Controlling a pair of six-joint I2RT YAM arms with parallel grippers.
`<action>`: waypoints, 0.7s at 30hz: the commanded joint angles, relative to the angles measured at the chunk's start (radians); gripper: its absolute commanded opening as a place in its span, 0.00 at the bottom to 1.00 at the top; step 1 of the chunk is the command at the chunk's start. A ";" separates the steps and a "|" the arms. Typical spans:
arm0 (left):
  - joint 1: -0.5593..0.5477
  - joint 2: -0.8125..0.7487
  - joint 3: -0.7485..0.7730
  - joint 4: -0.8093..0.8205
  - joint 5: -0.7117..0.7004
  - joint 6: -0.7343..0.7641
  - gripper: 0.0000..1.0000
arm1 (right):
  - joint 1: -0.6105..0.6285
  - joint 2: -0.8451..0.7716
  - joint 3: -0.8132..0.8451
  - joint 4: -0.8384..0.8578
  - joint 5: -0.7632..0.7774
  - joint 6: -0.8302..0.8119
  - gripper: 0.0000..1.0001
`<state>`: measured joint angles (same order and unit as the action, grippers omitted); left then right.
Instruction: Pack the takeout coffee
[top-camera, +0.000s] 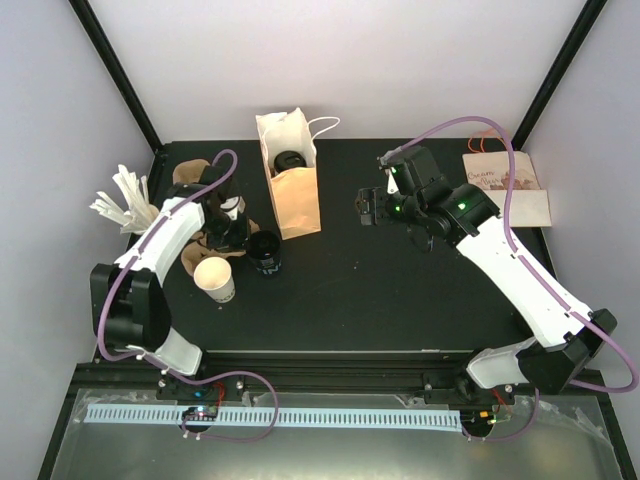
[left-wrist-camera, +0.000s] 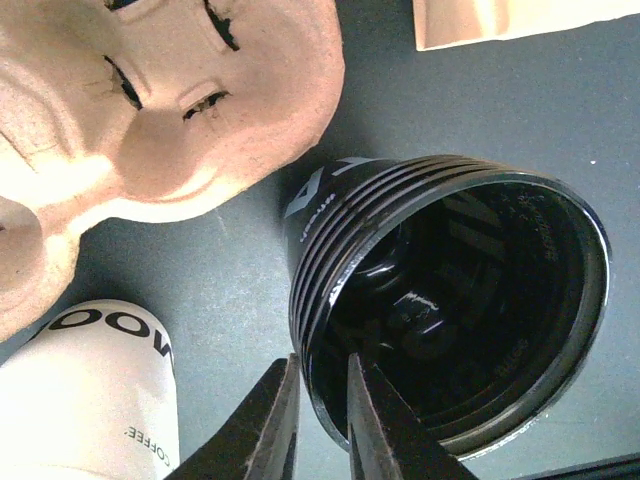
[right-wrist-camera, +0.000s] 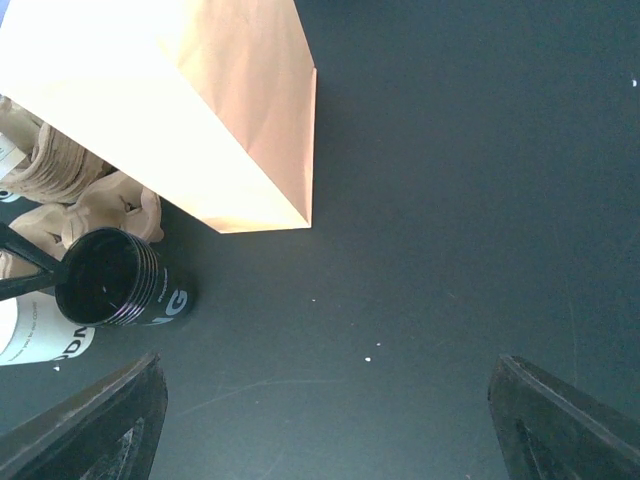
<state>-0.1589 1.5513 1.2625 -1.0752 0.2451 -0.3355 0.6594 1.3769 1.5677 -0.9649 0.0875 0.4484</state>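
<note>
The left gripper (left-wrist-camera: 322, 362) was seen at the lower edge, with its two dark fingers set astride the rim of the black cup (left-wrist-camera: 450, 300). One finger was placed inside the mouth and the other against the ribbed outer wall, so that the wall was pinched between them. The cup was viewed into its open mouth. A moulded pulp carrier (left-wrist-camera: 150, 100) was shown at upper left, a white cup (left-wrist-camera: 90, 400) lettered "COFFEE" at lower left, and the edge of a paper bag (left-wrist-camera: 520, 20) at upper right, all on a dark table (left-wrist-camera: 500, 110).

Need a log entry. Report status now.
Left gripper pinching black cup rim. Right gripper open, hovering. Bag upright, white cup alongside.
</note>
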 joint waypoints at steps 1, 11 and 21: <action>-0.008 0.008 0.043 0.000 -0.032 0.019 0.15 | -0.007 -0.018 0.002 0.024 0.013 0.003 0.90; -0.017 -0.001 0.106 -0.052 -0.058 0.027 0.03 | -0.007 -0.016 -0.008 0.030 0.017 -0.002 0.90; -0.024 0.001 0.155 -0.100 -0.047 0.033 0.03 | -0.007 -0.002 -0.028 0.049 -0.013 -0.011 0.90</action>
<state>-0.1783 1.5581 1.3735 -1.1343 0.2054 -0.3138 0.6594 1.3769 1.5558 -0.9459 0.0906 0.4477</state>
